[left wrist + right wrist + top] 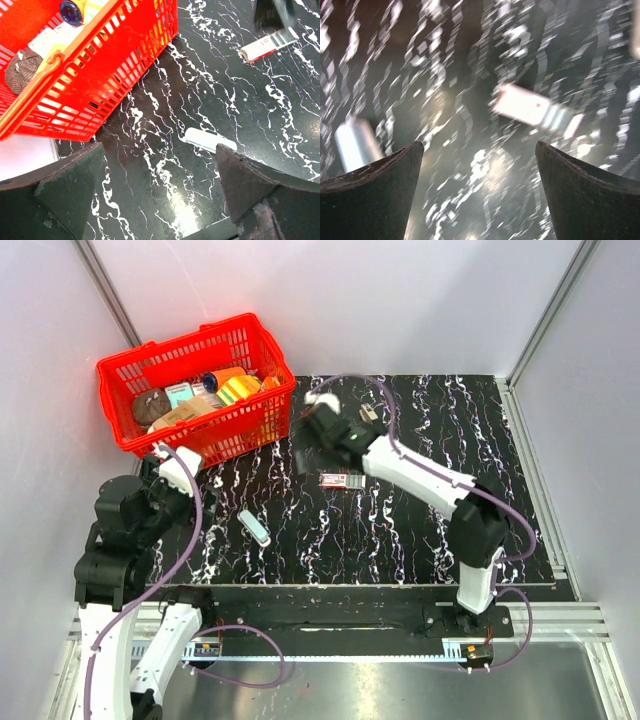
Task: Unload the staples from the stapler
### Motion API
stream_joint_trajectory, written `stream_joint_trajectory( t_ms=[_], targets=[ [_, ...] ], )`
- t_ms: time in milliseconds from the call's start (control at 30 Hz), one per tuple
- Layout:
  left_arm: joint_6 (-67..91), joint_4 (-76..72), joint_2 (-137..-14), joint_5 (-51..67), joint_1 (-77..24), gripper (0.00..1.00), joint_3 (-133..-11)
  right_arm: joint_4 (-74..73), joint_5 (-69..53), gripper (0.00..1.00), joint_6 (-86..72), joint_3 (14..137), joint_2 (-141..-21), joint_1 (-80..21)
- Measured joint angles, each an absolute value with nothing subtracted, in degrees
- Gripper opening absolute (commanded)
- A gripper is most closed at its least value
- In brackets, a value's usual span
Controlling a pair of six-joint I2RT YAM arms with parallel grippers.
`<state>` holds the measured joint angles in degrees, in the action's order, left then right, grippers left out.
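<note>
Both grippers stand apart and hold nothing. The left gripper [159, 150] has the pale bar [207, 141] at its 3 o'clock, and the right gripper [479, 147] has the red-and-white box [530, 107] at its 2 o'clock. The stapler is the pale bar on the dark table [480, 430].

White arm links [420, 475], black joints [478, 530] — purple cables [199, 515] looping alongside — dark, wedge-shaped pincer fingers [65, 195].

stapler [368, 412] | small, white and pale blue | lying on the table [520, 420], near left
</note>
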<state>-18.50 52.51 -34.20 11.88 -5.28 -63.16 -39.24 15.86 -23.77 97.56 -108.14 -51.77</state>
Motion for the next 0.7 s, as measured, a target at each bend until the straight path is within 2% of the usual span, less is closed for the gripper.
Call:
stream_joint_trajectory(
  t_ms=[100,233,467,700],
  targets=[
    [-19.75,52.45,-34.35,13.43,-5.28,0.99,-62.78,-37.39,18.11,0.99,-21.23,97.47,-107.81,-44.47],
    [-20.12,52.75,-37.06,14.57,-5.28,0.99,-62.78,-37.15,20.18,0.95,-18.59,98.48,-111.24,-39.92],
    [-21.26,53.41,-37.67,14.92,-5.28,0.99,-62.06,-36.18,20.56,0.83,-17.61,99.59,-121.43,-40.8],
    [-22.57,53.98,-36.71,14.94,-5.28,0.99,-60.71,-31.83,22.02,0.78,-20.21,97.71,-122.98,-40.86]
  ],
)
